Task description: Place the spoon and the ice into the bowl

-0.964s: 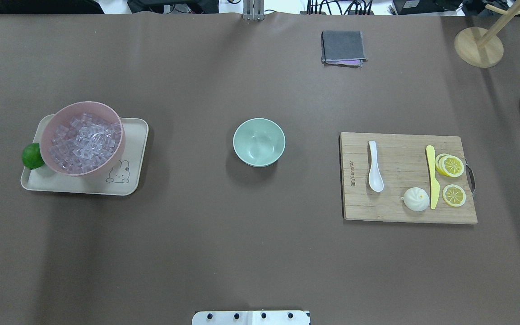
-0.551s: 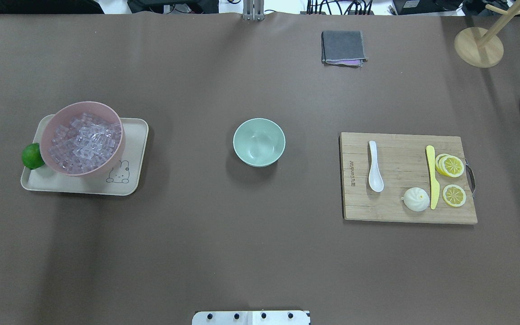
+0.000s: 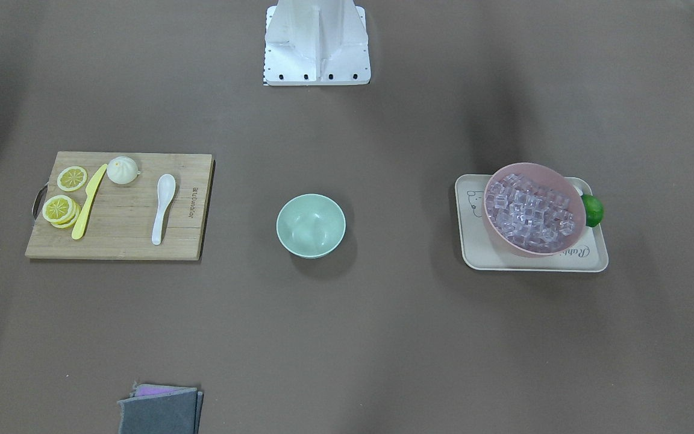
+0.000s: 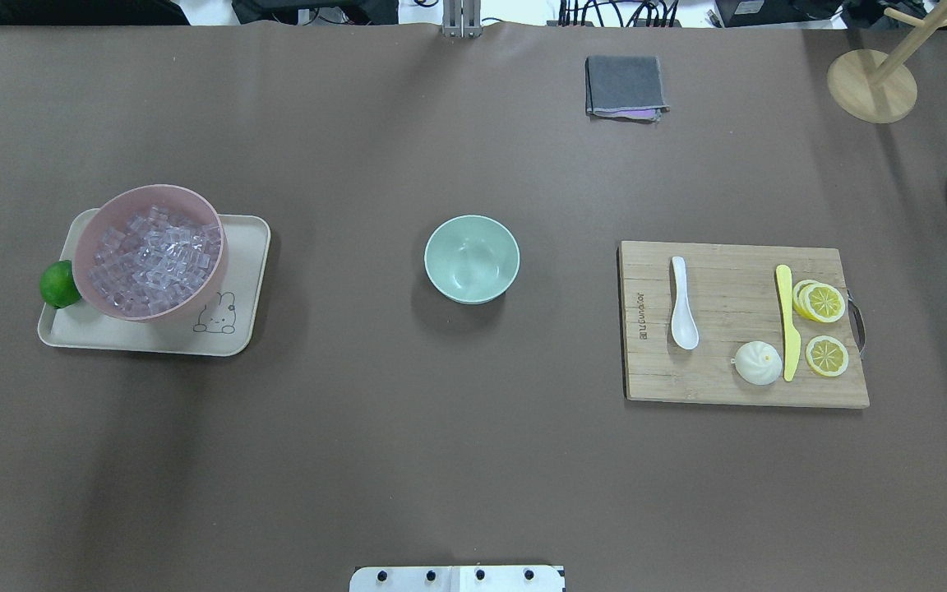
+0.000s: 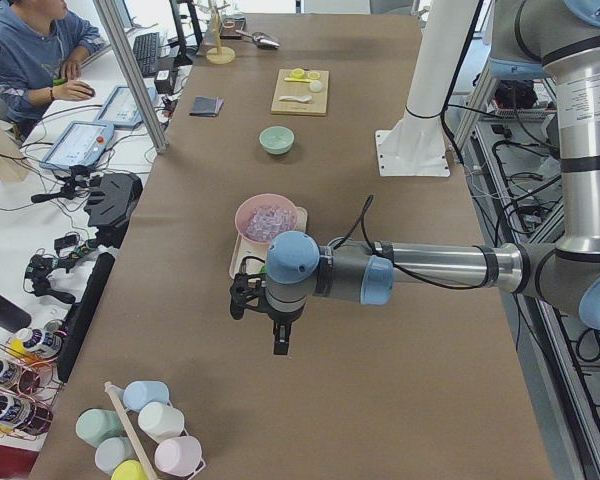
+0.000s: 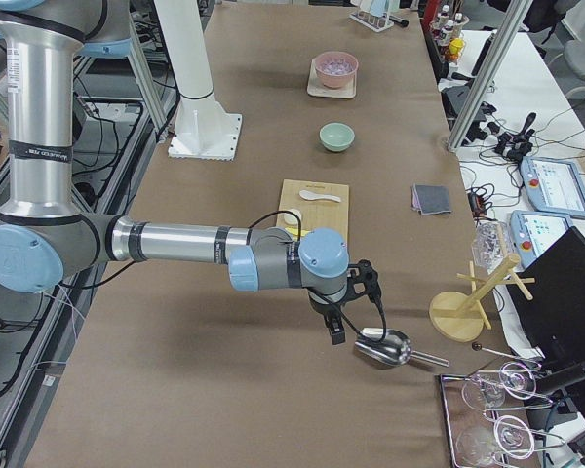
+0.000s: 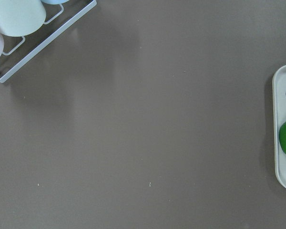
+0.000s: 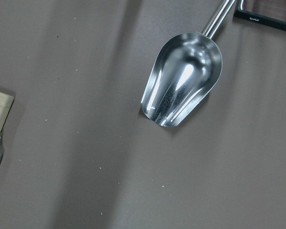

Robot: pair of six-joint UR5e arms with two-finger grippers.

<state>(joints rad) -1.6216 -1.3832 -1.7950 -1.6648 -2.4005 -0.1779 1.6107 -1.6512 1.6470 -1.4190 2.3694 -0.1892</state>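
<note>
**Table unchanged, both arms out at the ends**

Nothing on the table has shifted over the last second. In the middle row, the mint-green bowl sits at the centre. The ice is heaped in a pink bowl on a beige tray on the robot's left, with a lime beside it. The white spoon lies on a cutting board on the right, scoop end nearest the robot, well apart from the bowl. The left gripper hangs over brown table beyond the tray's lime end. Whether its jaws are parted cannot be told. Farther back, the right gripper hovers just beside a metal scoop, and its jaw state cannot be told either. A grey cloth lies at the far edge.
</note>
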